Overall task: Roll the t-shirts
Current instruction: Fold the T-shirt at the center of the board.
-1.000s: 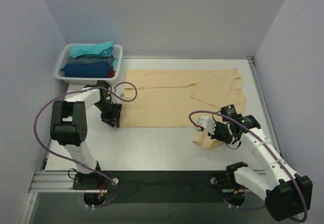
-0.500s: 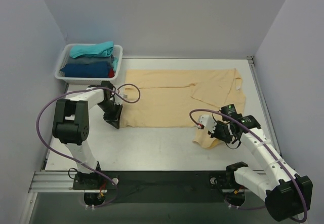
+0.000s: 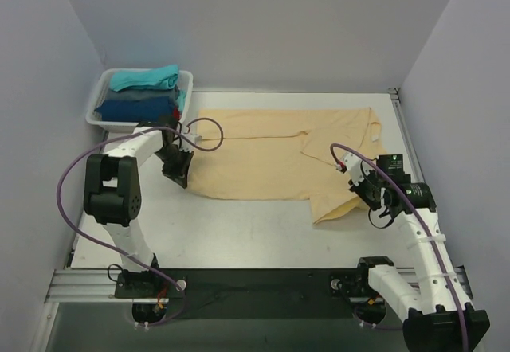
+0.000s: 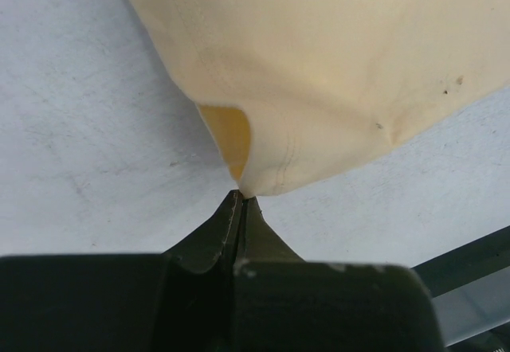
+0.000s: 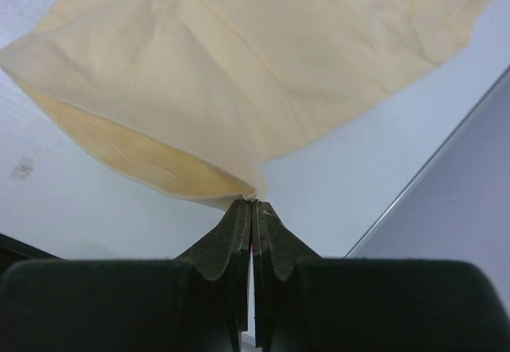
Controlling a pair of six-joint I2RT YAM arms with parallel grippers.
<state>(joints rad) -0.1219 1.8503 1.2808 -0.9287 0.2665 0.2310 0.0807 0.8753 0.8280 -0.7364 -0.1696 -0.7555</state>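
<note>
A flat pale grey table (image 3: 255,232) carries a large pale tan cloth t-shirt (image 3: 263,149), spread across its far half from left to right. A white rectangular plastic basket (image 3: 95,103) sits at the far left corner, perhaps overhanging the edge.

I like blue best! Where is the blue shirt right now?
In the overhead view, the blue shirt sits in the white basket at the far left, beside the grey shirt and teal shirt, left of the big tan shirt.

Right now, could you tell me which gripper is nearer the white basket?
Left. The left gripper pinches a corner of the tan t-shirt beside the basket; the right gripper holds its opposite corner, across the table.
</note>
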